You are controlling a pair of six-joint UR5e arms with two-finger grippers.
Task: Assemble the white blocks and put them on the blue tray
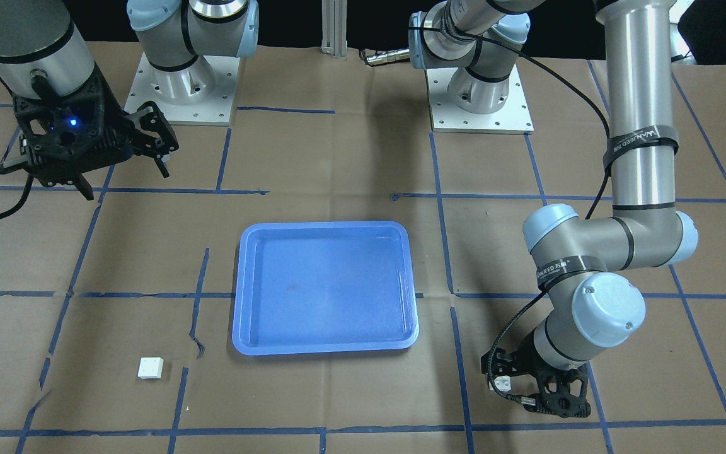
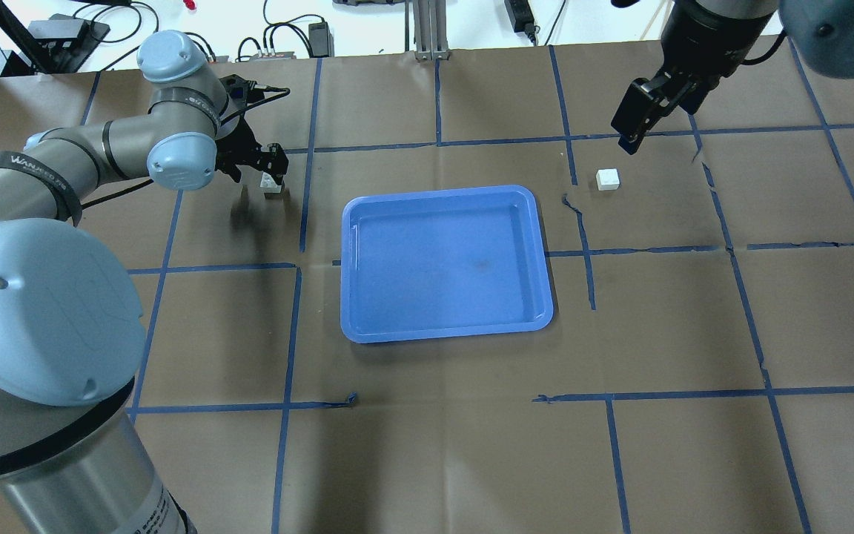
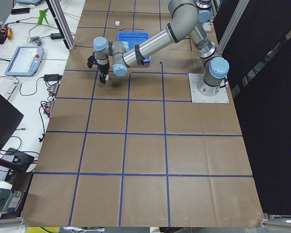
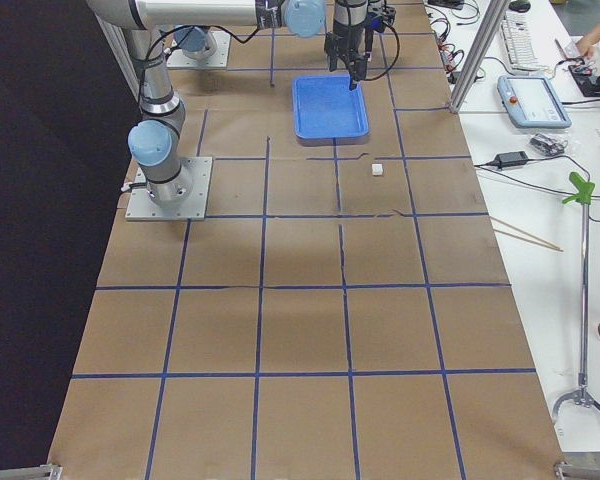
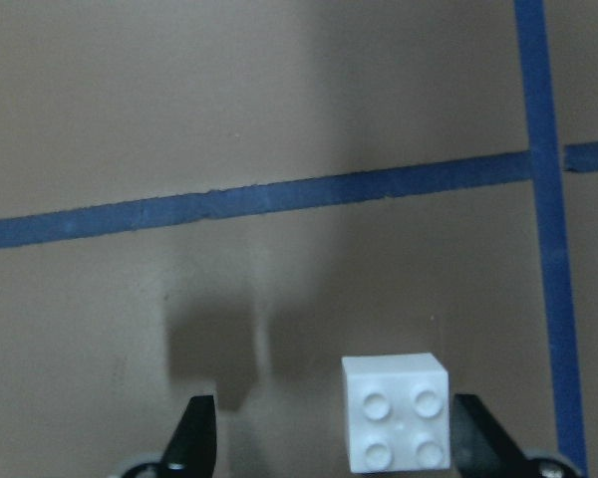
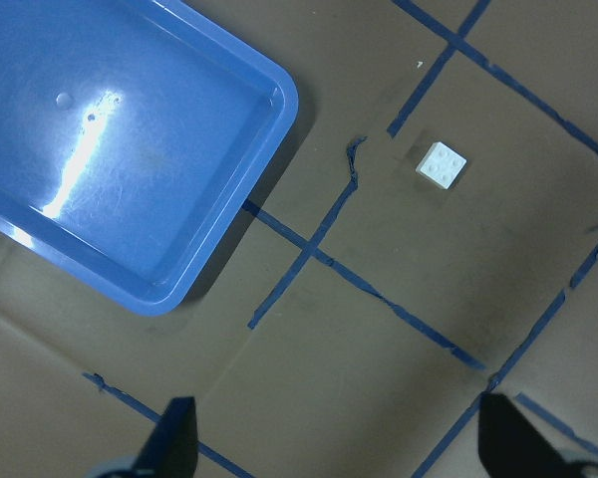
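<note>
White blocks (image 2: 273, 184) are seen well apart on the counter (image 2: 434, 445), one at each side of the blue tray (image 2: 442, 267), and both are outside it.

On the robot's left, the left jaws are lowered to the counter and are set around the left-hand block (image 5: 396, 413). They are released, not clenched: in the left wrist view one finger (image 5: 478, 443) is seen just beside or touching one side of the block, while the other finger (image 5: 194, 438) is held clearly apart from the opposite side. The block is seated flat on the brown paper, studs up. Four round studs are shown on its square top. Strips of blue tape (image 5: 279, 199) are crossed beyond it.

In the middle, the blue tray is laid flat, with its raised rim and rounded corners plainly shown.

On the robot's right, the right-hand block (image 2: 608, 179) is rested on the counter, studs up, near the tray's far right corner in the overhead view. The right jaws are held well above the counter, near this block but not touching it. They are spread wide, and nothing is grasped between the two fingers (image 6: 174, 438).
</note>
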